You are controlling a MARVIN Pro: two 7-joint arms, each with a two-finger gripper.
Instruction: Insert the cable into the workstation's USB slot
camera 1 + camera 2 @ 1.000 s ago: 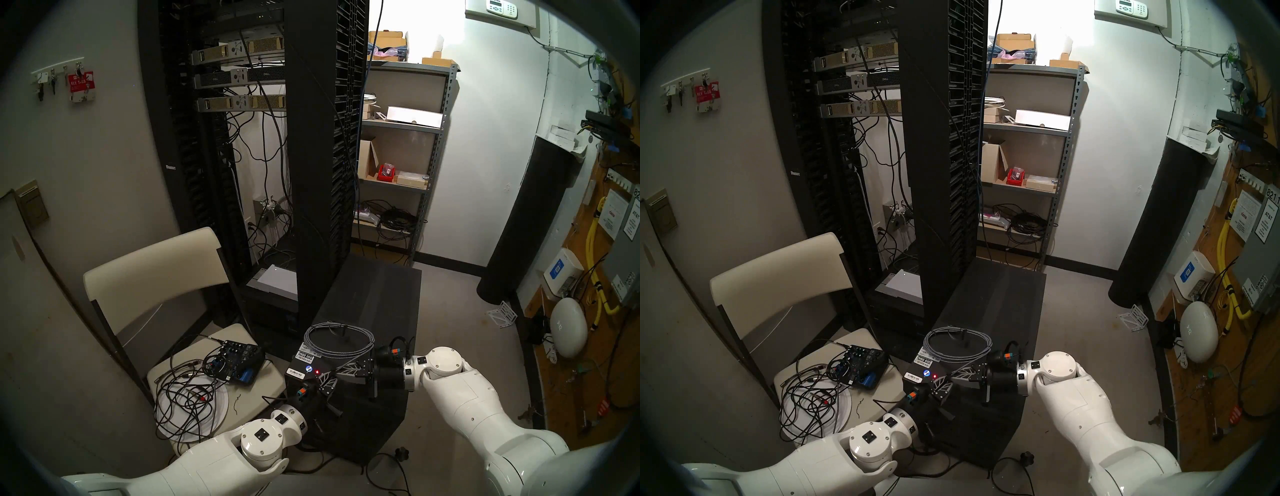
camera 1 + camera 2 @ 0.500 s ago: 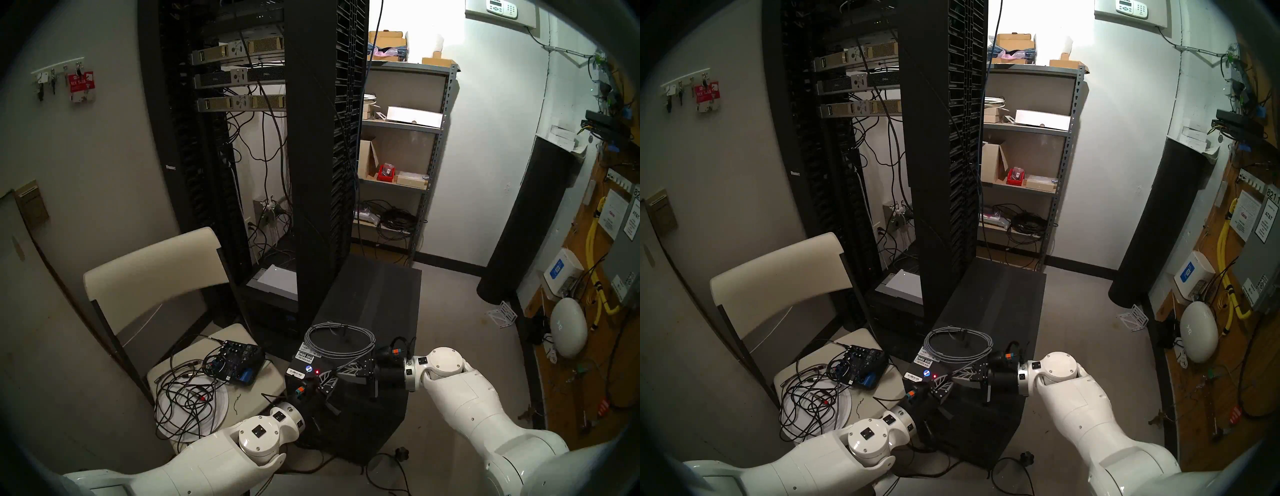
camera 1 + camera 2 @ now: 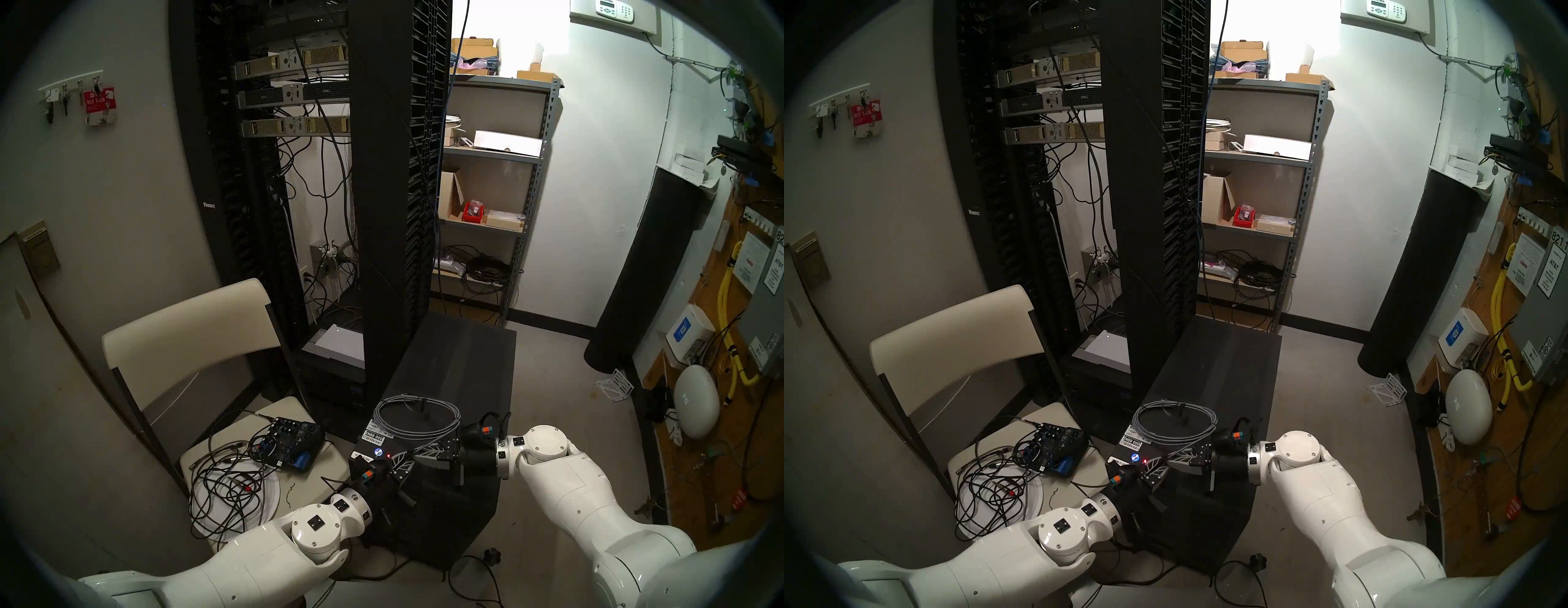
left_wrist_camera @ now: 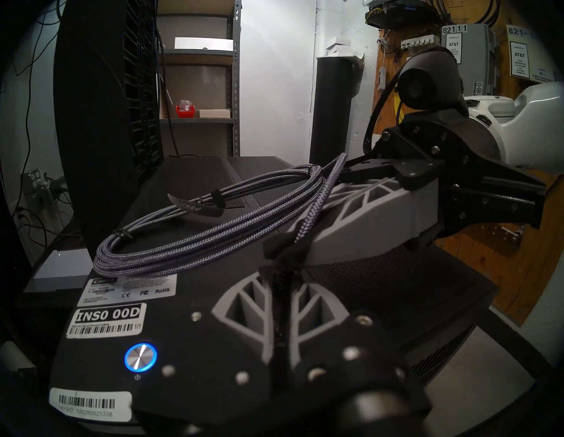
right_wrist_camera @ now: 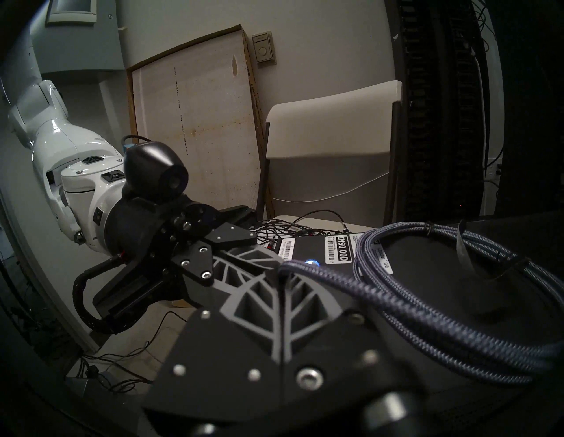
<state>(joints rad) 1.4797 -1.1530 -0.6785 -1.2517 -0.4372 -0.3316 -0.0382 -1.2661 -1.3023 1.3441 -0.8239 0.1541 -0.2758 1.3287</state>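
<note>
The grey braided cable lies coiled on the front of the black workstation's matte top, behind the white barcode sticker. One strand runs off the coil to both grippers, which meet tip to tip over the tower's front top edge. My right gripper comes in from the right, shut on this strand. My left gripper comes from the front, fingers shut, with the strand's dark end running in between them. The metal plug and the USB slot are hidden.
A lit blue power button sits left of my left gripper. A white chair to the left holds a blue-black audio box and tangled black wires. The tall server rack stands behind the tower; a shelf stands further back.
My left arm has stayed almost still at the tower's front top edge. The right arm and the coil have hardly moved.
</note>
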